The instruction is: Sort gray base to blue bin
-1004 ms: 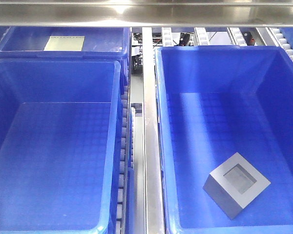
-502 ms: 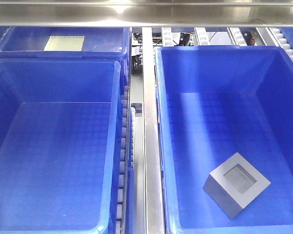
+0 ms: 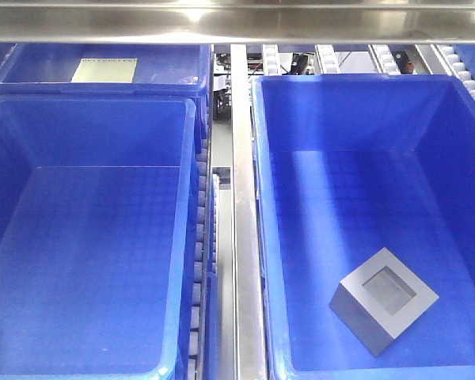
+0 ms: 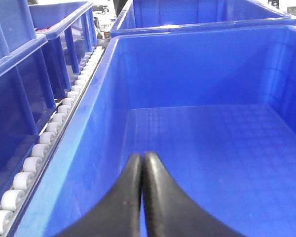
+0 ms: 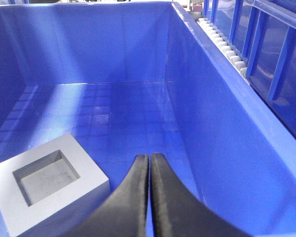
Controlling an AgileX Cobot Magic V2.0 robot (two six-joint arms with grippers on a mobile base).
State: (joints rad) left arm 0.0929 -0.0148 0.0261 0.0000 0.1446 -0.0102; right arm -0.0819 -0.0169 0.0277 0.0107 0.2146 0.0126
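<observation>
While both the left gripper and right gripper are closed and empty, the gray base lies recess-up inside the blue bin.

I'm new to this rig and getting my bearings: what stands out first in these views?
The gray base lies alone, recess up, on the floor of the right-hand blue bin, near the middle of its front side. The left bin beside it holds nothing visible. Each wrist view shows a shut gripper, left and right, empty.
</observation>
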